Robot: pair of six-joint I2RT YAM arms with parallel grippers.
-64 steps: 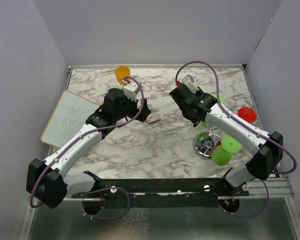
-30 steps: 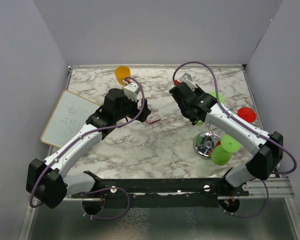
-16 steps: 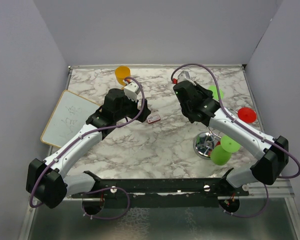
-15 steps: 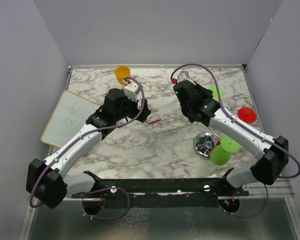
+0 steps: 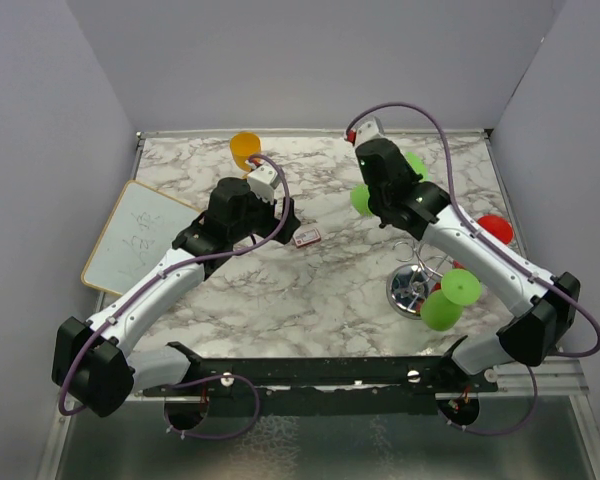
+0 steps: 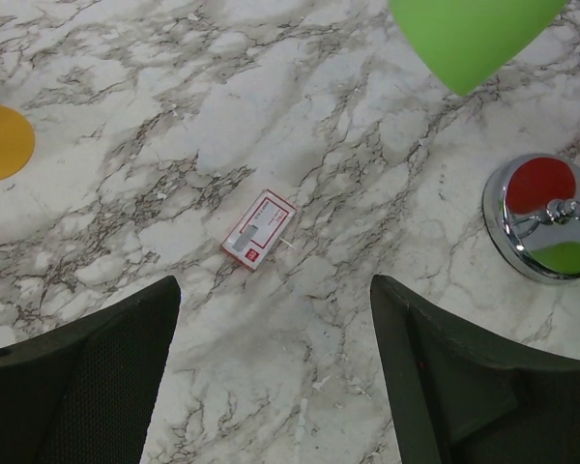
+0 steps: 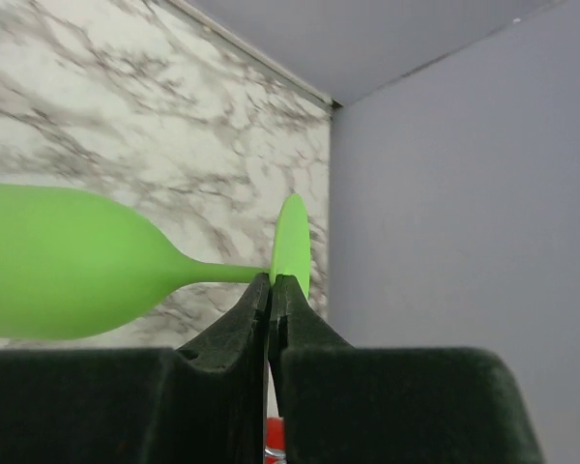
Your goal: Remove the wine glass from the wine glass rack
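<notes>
On your left, the whiteboard [image 5: 135, 235] lies flat at the bench [image 5: 310, 290] edge, and the orange cup [image 5: 245, 148] stands at the far side, both well away from the work. Your left tool [image 6: 271, 290] hangs wide and empty over the marble, with the small red-and-white card [image 6: 259, 240] just ahead of its fingers. It looks parked there so it does not crowd the other arm.

Further right, the green wine glass [image 5: 361, 199] is off its ring. It lies on its side in the air over the far part of the bench, its bowl pointing left. Your right tool [image 7: 270, 285] is pinched tight on the thin stem just beside the foot, probably because the stem is the part that slid out of the rack's loop.

The wine glass rack [image 5: 412, 290] stands nearer you on its shiny base. A second green glass [image 5: 443, 305] and a red glass [image 5: 495, 228] hang from its arms.
</notes>
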